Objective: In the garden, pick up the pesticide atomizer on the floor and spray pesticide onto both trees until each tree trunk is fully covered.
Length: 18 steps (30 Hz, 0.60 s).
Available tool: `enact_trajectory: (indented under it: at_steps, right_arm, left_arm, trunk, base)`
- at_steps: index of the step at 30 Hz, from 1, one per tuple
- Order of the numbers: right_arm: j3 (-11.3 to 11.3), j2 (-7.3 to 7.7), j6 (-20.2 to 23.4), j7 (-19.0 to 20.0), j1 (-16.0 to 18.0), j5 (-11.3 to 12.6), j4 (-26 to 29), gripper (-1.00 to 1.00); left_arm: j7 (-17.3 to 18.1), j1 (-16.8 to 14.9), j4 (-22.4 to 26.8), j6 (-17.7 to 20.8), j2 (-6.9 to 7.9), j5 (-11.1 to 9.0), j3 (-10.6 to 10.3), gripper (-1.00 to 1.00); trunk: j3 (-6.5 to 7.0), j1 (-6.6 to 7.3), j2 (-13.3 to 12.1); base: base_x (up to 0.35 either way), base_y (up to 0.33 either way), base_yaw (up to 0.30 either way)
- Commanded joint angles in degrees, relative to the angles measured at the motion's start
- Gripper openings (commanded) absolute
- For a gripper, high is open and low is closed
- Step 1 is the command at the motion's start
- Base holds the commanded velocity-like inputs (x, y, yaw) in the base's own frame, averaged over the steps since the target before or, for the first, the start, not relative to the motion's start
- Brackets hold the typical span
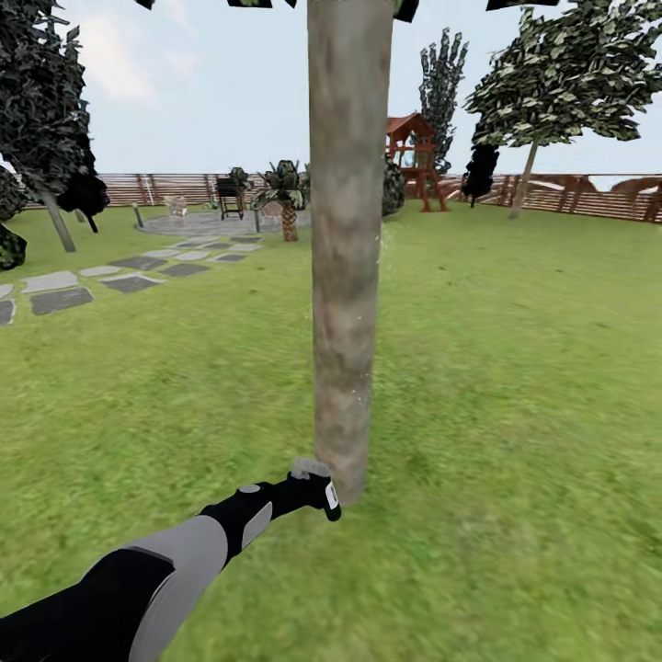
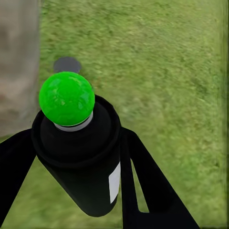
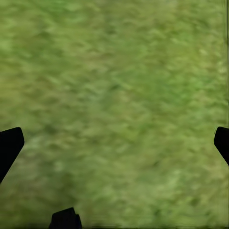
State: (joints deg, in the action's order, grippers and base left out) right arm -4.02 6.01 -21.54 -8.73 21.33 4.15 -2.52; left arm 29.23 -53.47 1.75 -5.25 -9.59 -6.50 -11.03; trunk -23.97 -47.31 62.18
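The pickup looks done: the left gripper (image 1: 317, 492) clamps the small dark, white-labelled pesticide atomizer (image 2: 78, 157), green-dotted head near the foot of the mottled grey-brown tree trunk (image 1: 347, 248) at frame centre. The leafy second tree (image 1: 575, 78), upper right, seemingly awaits. The right gripper (image 3: 114, 143) is spread open over lawn.

Mottled grey-brown tree trunk (image 1: 345, 257), green lawn (image 1: 515, 386)

obstacle: tree trunk (image 1: 345, 276) dead ahead | free: lawn (image 1: 515, 386) both sides
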Motion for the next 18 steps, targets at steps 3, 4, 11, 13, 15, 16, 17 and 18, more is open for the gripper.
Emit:
enact_trajectory:
  at_steps: [3,4,11,13,15,16,17,18]
  right_arm:
    - [-0.37,-0.02,-0.52,0.20,0.11,0.24,-0.24,1.00]
    - [-0.37,-0.02,-0.52,0.20,0.11,0.24,-0.22,1.00]
    - [-0.37,-0.03,-0.52,0.20,0.11,0.24,-0.20,1.00]
    - [-0.37,-0.03,-0.52,0.20,0.11,0.24,-0.20,1.00]
    - [-0.37,-0.03,-0.52,0.20,0.11,0.24,-0.20,1.00]
    - [-0.37,-0.03,-0.52,0.20,0.11,0.24,-0.20,1.00]
    - [-0.37,-0.03,-0.52,0.20,0.11,0.24,-0.20,1.00]
    - [-0.37,-0.03,-0.52,0.20,0.11,0.24,-0.20,1.00]
  left_arm:
    - [0.23,-0.06,-0.08,-0.27,0.01,-0.62,-0.42,-1.00]
    - [0.26,-0.06,-0.08,-0.25,0.01,-0.62,-0.41,-1.00]
    - [0.23,-0.06,-0.08,-0.20,0.01,-0.62,-0.40,-1.00]
    - [0.26,-0.06,-0.08,-0.20,0.01,-0.62,-0.40,-1.00]
    - [0.25,-0.06,-0.08,-0.20,0.01,-0.62,-0.40,-1.00]
    - [0.24,-0.06,-0.08,-0.20,0.01,-0.62,-0.43,-1.00]
    - [0.25,-0.06,-0.08,-0.20,0.01,-0.62,-0.44,-1.00]
    - [0.25,-0.06,-0.08,-0.20,0.01,-0.62,-0.46,-1.00]
  trunk:
    - [-0.06,0.00,0.05]
    - [-0.06,0.00,0.05]
    - [-0.06,0.00,0.05]
    - [-0.06,0.00,0.05]
    - [-0.06,0.00,0.05]
    - [-0.06,0.00,0.05]
    - [-0.06,0.00,0.05]
    - [-0.06,0.00,0.05]
  base:
    - [0.001,0.146,-0.299]
    - [0.000,0.253,-0.268]
    - [0.095,0.330,-0.051]
    - [0.174,0.348,-0.005]
    - [0.139,0.349,-0.013]
    - [0.084,0.300,-0.087]
    - [0.067,0.249,-0.125]
    - [0.043,0.160,-0.187]
